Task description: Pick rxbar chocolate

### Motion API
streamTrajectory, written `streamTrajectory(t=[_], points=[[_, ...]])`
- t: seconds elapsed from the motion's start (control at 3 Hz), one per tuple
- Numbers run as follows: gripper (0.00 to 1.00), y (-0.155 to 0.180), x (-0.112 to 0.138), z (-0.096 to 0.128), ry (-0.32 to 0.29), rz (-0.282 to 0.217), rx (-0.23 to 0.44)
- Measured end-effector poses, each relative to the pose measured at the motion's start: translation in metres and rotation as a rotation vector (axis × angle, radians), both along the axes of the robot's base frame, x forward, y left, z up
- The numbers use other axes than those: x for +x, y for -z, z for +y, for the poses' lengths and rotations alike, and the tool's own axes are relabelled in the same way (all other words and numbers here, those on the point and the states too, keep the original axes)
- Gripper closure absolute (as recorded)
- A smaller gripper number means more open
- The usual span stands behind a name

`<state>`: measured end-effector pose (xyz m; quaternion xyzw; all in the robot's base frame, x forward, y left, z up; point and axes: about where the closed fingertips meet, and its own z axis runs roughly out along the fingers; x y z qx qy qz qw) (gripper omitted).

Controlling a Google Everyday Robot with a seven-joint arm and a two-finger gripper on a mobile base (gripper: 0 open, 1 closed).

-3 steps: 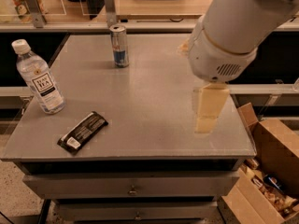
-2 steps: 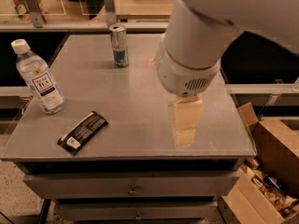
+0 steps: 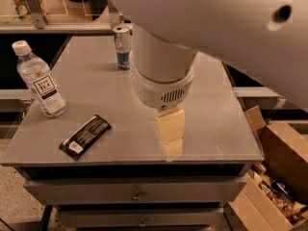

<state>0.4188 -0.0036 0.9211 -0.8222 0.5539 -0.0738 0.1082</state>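
The rxbar chocolate [image 3: 85, 135] is a flat black bar with a white patch at its near end. It lies at an angle near the front left of the grey table [image 3: 221, 129]. My gripper [image 3: 170, 139] hangs under the big white arm over the front middle of the table, to the right of the bar and apart from it. Only its pale yellow finger block shows, seen from behind.
A clear water bottle [image 3: 40, 81] with a white label stands at the left edge. A silver-blue drink can [image 3: 122, 47] stands at the back, partly behind the arm. Open cardboard boxes [image 3: 274, 177] sit on the floor at the right. Drawers run below the tabletop.
The arm has swung left and toward the camera, now filling the upper frame. The gripper has moved from the right side toward the front middle, nearer the bar.
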Motion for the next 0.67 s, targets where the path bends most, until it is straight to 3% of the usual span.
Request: streamTrajectory(t=[0.33, 0.67], points=[[0.0, 0.0, 0.0, 0.0, 0.0, 0.0, 0.0], [0.0, 0.004, 0.001, 0.018, -0.116, 0.027, -0.096]])
